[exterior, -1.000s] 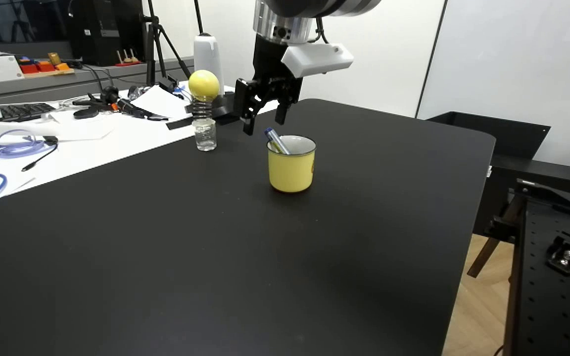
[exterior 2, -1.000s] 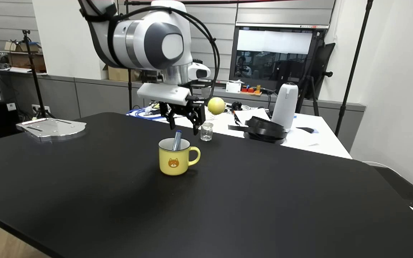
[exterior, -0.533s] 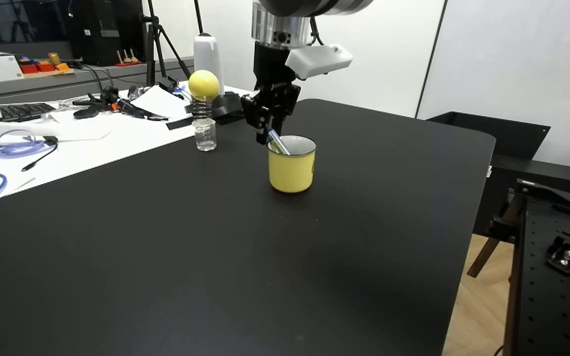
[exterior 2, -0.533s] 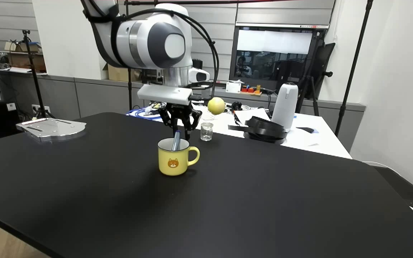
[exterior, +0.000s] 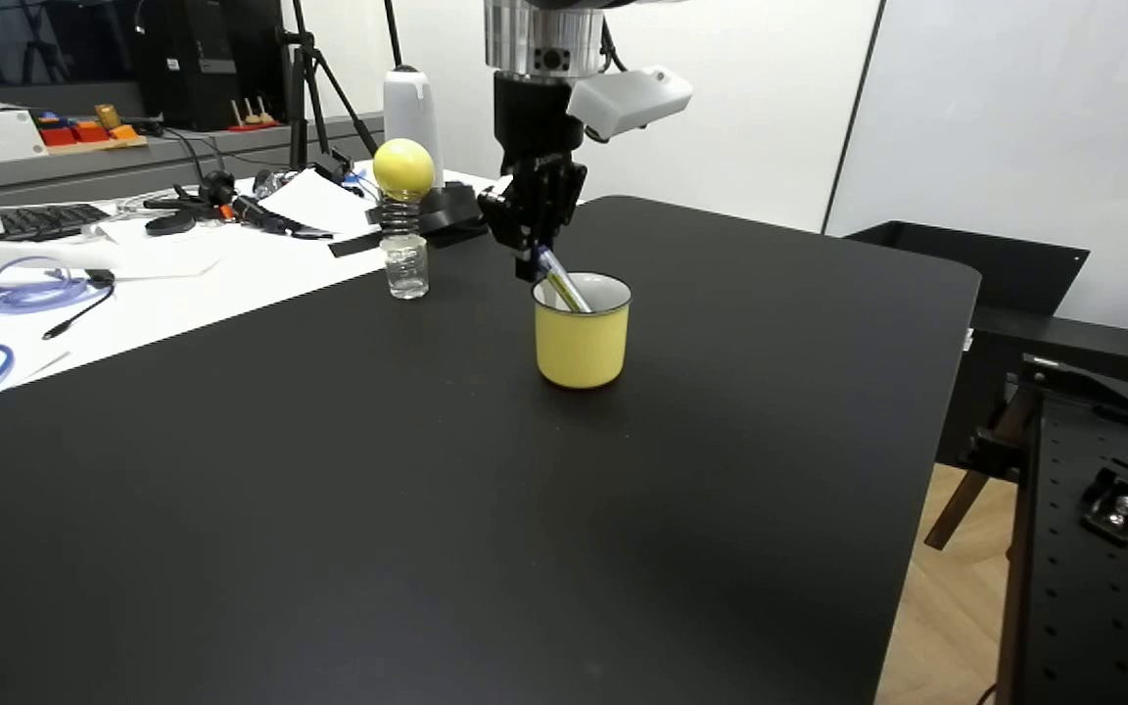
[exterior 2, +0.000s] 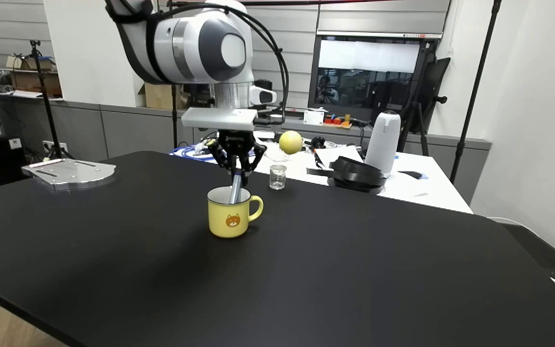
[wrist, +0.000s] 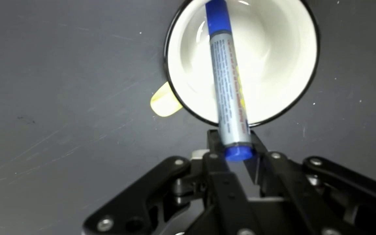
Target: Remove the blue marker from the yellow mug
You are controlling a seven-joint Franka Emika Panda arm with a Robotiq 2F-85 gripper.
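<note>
The yellow mug point(exterior 2: 220, 220) hides the lower end of the blue marker point(exterior 2: 235, 189) in both exterior views; the hand point(wrist: 235, 137) points down, pinching the upper end.

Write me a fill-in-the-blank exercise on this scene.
The gripper is shut on the ____ (upper/lower) part of the blue marker.
The marker's other end sits ____ (inside/outside) the yellow mug.
Inside, the mug is coloured ____.
The ball is ____ in both exterior views.

Missing words: upper; inside; white; yellow.
</note>
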